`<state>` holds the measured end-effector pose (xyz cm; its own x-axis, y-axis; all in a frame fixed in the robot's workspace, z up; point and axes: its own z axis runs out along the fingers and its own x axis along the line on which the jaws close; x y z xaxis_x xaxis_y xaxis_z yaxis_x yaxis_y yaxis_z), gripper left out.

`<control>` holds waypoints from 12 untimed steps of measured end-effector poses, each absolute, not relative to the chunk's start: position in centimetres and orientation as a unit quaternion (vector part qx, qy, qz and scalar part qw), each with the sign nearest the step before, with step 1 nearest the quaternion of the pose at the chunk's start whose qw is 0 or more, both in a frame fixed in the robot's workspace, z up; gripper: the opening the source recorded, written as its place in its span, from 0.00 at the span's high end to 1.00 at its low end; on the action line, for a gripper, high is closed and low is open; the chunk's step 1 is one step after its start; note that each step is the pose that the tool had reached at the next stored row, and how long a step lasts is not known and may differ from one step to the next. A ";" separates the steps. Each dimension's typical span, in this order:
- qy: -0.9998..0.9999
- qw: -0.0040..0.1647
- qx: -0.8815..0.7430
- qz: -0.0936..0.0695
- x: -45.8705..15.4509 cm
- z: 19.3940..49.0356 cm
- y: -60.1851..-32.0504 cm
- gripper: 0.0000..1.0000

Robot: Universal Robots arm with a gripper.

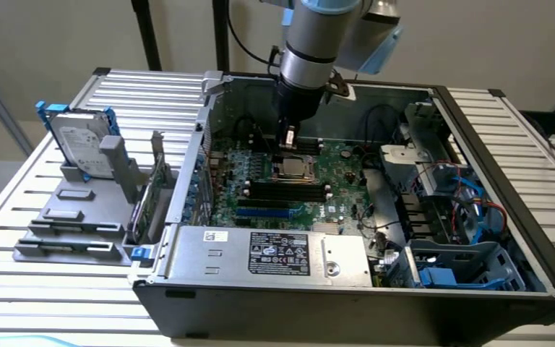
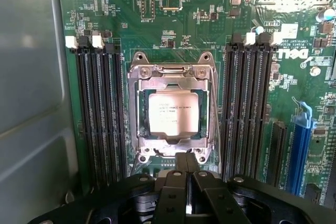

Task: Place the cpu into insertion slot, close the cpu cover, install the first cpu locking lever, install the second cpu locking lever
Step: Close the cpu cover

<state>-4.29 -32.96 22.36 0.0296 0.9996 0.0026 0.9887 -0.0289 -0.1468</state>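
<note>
The cpu lies silvery face up inside the insertion slot on the green motherboard. The silvery cpu cover lies flat around it, its window framing the chip. A thin metal lever runs along one side of the socket. My gripper is shut with nothing between its fingers, its tips just at the socket's edge nearest the camera. In the exterior view the gripper hangs straight down into the open computer case, just above the cpu.
Long black memory slots flank the socket on both sides, with a blue slot beyond. The grey case wall is close by. A power supply, cables and a removed hard drive surround the board.
</note>
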 end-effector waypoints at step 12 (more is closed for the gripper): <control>-0.695 0.054 -0.715 0.050 -4.6 20.5 -33.0 0.89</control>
<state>-4.57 -32.96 20.55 0.0296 0.9996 0.0047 0.9887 -0.0286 -0.1468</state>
